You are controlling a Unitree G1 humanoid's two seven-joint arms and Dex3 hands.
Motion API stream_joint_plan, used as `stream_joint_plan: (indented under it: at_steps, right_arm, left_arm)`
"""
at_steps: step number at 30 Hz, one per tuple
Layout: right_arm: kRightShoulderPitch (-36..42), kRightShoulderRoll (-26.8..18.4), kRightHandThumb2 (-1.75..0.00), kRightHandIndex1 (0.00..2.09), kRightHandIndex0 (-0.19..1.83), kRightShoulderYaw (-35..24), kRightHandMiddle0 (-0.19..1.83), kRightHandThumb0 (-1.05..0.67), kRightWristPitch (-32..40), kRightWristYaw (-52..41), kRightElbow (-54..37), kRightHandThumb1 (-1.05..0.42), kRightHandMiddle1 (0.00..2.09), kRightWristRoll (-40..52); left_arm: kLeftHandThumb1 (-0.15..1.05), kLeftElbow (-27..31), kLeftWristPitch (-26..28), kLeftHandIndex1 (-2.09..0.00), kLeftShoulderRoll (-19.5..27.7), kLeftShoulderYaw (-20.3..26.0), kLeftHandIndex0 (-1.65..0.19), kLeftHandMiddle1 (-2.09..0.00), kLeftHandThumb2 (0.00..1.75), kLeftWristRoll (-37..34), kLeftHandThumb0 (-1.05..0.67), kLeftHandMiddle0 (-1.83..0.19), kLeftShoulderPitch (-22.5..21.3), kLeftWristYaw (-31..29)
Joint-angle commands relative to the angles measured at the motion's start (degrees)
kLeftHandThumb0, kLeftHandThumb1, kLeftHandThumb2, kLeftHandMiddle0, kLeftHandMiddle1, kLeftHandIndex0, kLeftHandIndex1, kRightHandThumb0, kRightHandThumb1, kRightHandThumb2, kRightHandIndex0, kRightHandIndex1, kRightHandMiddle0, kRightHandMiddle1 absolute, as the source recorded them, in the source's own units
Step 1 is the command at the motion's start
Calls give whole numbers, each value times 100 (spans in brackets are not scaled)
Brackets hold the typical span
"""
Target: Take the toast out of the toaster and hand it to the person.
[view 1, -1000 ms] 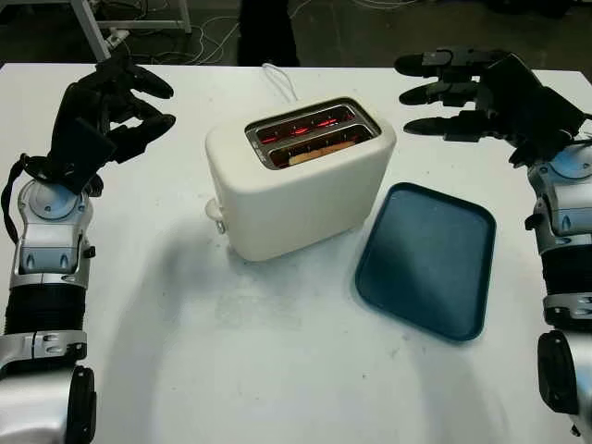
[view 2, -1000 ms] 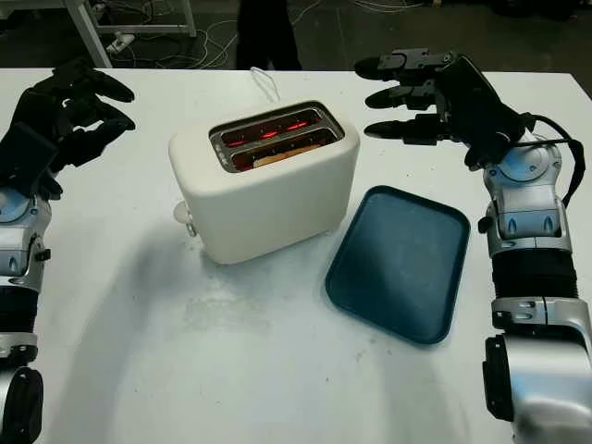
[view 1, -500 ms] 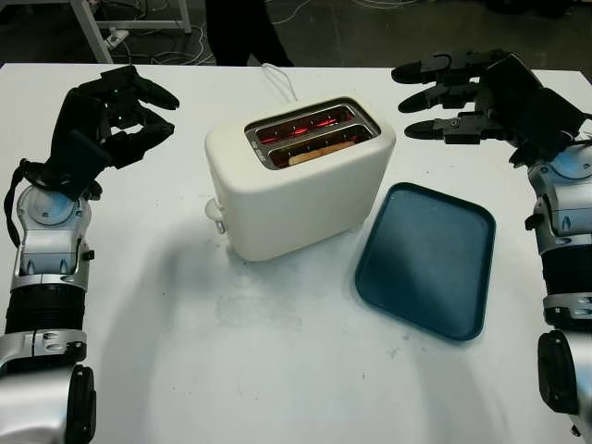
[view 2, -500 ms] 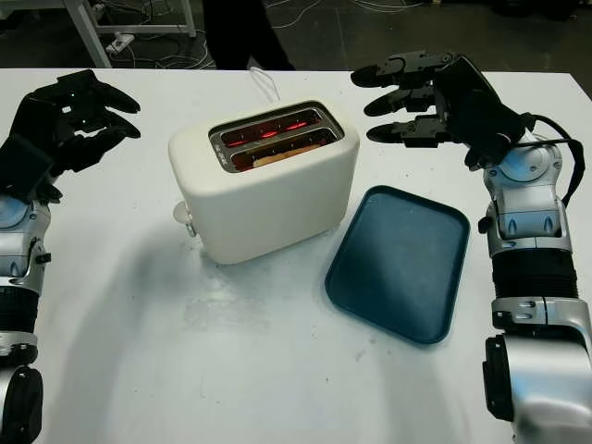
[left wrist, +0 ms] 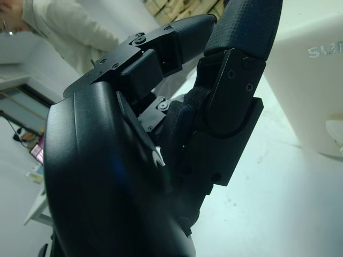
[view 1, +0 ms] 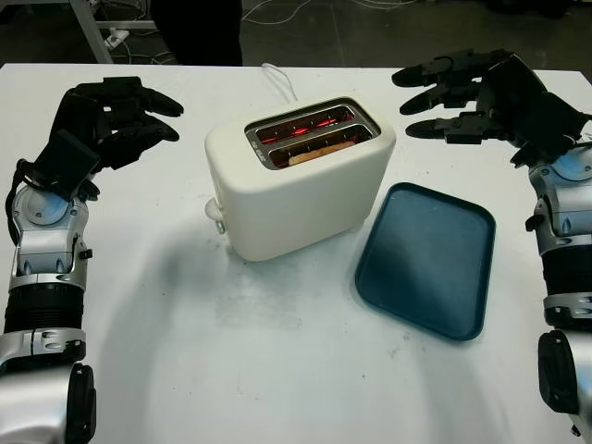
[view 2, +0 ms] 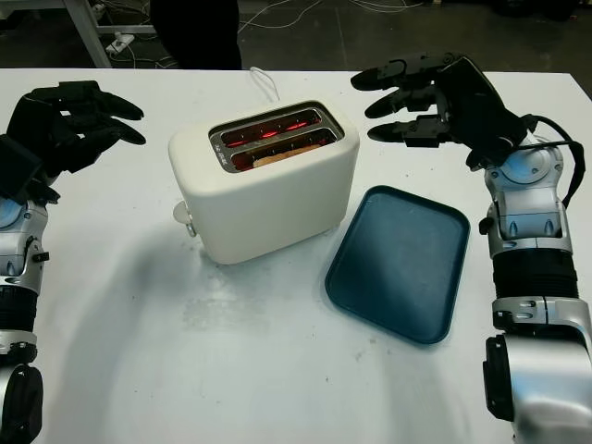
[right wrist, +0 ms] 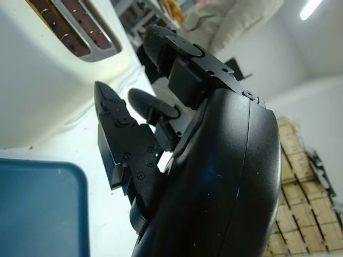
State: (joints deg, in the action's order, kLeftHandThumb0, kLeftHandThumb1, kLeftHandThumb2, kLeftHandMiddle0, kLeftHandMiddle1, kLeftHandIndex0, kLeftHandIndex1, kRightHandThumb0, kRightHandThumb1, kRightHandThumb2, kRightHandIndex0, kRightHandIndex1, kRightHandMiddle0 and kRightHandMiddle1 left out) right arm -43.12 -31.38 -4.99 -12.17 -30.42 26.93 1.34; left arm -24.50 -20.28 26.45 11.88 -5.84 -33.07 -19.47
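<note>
A cream toaster [view 1: 301,185] stands mid-table, both slots glowing red. A slice of toast [view 1: 319,150] sits low in the near slot, only its top edge showing. My left hand [view 1: 153,116] hovers open at the far left, a hand's width from the toaster, fingers pointing toward it. My right hand [view 1: 416,102] is open above the table just right of the toaster's far end, holding nothing. A person in a light top and dark trousers [view 1: 194,28] stands behind the table's far edge.
A dark blue tray [view 1: 427,259] lies flat to the right of the toaster, under my right forearm's reach. The toaster's white cord [view 1: 277,79] runs off the far edge. Bare white tabletop [view 1: 277,351] spreads in front.
My left hand's fingers have uncurled and now point toward the toaster. The person behind the table has shifted left. My right hand has barely moved.
</note>
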Motion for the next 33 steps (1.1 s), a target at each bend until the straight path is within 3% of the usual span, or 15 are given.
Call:
stream_joint_plan:
  at_steps: [1,13,33]
  right_arm:
    - [-13,-16,-1,62,80,-47,92,9,-120,66,3,-79,12,27]
    - [-57,3,-1,69,81,-67,95,7,-293,42,180,-79,14,118]
    - [-34,19,0,80,79,-75,97,3,-145,120,56,-78,17,52]
  left_arm:
    - [91,-31,-149,-46,97,13,-108,-67,2,123,-105,-108,-99,118]
    - [92,-106,-306,-48,74,17,-107,-68,3,158,-105,-108,-104,214]
    - [92,-98,-191,-40,108,21,-124,-60,1,202,-105,-118,-76,322]
